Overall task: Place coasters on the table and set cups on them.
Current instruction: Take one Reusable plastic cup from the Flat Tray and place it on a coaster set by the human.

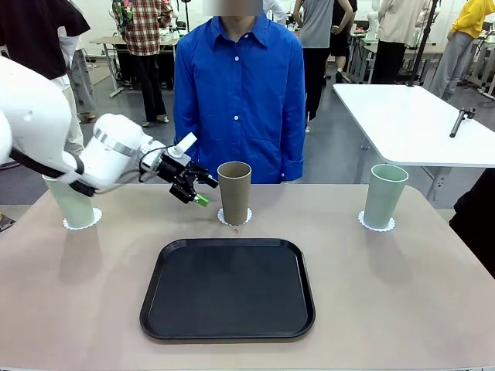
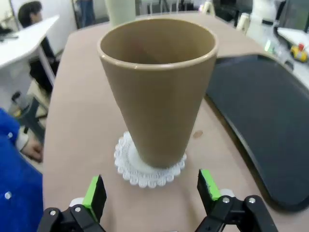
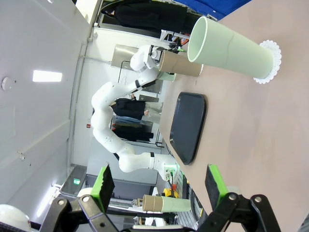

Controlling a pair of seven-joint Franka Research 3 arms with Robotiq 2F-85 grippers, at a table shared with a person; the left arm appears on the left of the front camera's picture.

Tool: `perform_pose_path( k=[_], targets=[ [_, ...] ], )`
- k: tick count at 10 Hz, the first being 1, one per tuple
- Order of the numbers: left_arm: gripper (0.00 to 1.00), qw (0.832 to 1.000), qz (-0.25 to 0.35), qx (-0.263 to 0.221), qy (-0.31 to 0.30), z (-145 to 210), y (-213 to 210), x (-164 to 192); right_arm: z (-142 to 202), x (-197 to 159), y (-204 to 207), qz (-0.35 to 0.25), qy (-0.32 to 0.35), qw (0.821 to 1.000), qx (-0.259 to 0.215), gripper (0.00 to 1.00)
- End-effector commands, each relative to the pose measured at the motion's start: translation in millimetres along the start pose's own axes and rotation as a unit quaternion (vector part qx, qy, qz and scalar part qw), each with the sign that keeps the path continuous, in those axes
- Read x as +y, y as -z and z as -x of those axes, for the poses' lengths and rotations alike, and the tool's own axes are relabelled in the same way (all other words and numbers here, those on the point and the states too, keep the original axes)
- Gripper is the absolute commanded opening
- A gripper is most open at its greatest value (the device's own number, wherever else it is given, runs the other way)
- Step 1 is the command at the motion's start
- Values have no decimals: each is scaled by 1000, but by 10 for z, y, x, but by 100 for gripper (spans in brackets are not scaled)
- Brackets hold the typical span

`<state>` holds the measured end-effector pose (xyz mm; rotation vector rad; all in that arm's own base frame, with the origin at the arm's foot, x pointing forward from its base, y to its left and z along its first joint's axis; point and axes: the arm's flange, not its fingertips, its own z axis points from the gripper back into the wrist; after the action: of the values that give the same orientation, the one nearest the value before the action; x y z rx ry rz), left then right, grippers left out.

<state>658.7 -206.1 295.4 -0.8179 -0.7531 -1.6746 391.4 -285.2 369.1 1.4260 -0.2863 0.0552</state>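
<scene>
Our left gripper (image 2: 150, 195) stands with its jaws wide and empty, the green pads (image 2: 95, 195) just short of the tan cup (image 2: 157, 87) without touching it. That cup sits upright on its coaster (image 2: 126, 166), at the far middle of the table (image 1: 402, 294); from the front we see the left gripper (image 1: 195, 192) just beside the cup (image 1: 233, 192) on its left. Our right gripper (image 3: 157, 186) also has its jaws spread with nothing between them, well back from the right mint cup (image 3: 227, 48), which stands on its own coaster (image 3: 271, 62). From the front that cup (image 1: 384, 195) is at the far right, and the other mint cup (image 1: 71, 202) stands on a coaster (image 1: 82, 224) at far left, partly behind our left arm. A black tray (image 1: 227, 289) lies near the middle of the beige-pink tabletop. We can read no writing or label on any of these. A person in a blue shirt (image 1: 238, 93) stands at the far edge; behind are a white table (image 1: 410, 120) and more people.
</scene>
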Motion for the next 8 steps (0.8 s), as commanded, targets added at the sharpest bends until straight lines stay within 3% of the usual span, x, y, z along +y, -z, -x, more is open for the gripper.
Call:
perform_pose_path(
  k=[1, 6, 8],
  targets=[
    [100, 984, -49, 174, -11, -421, -172, -443, 5, 13, 5, -1, 2, 1000, 2, 100],
    [100, 936, -114, 293, -157, -1299, -462, -988, 5, 13, 5, -1, 2, 1000, 2, 100],
    [100, 910, -150, 305, -238, -1673, -549, -1159, 5, 13, 5, -1, 2, 1000, 2, 100]
  ],
)
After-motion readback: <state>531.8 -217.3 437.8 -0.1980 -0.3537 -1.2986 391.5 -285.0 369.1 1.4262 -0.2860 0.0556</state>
